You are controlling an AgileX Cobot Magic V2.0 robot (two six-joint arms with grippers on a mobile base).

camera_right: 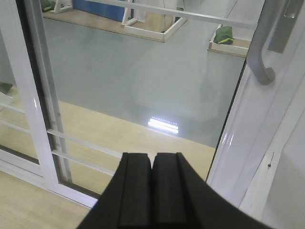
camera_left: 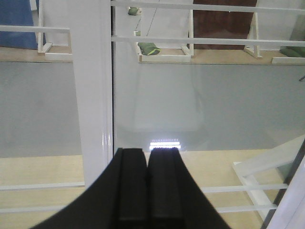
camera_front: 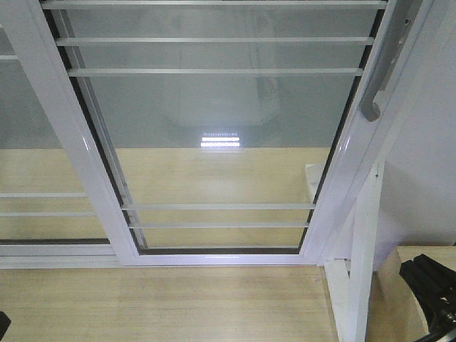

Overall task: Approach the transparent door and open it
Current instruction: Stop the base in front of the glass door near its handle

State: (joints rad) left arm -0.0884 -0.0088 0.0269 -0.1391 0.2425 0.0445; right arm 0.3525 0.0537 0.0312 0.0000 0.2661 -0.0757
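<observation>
Transparent door [camera_front: 214, 121] filled the middle of the front view — a stiff, probably heavy glass panel, fragile if struck. Its grey curved handle [camera_right: 259, 52], at upper right, looked the safest place to hook — rigid, though smooth. Left gripper [camera_left: 147, 153] and right gripper [camera_right: 152, 157] were closed on nothing.

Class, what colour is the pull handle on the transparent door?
Grey. The pull handle shows best in the right wrist view.
</observation>
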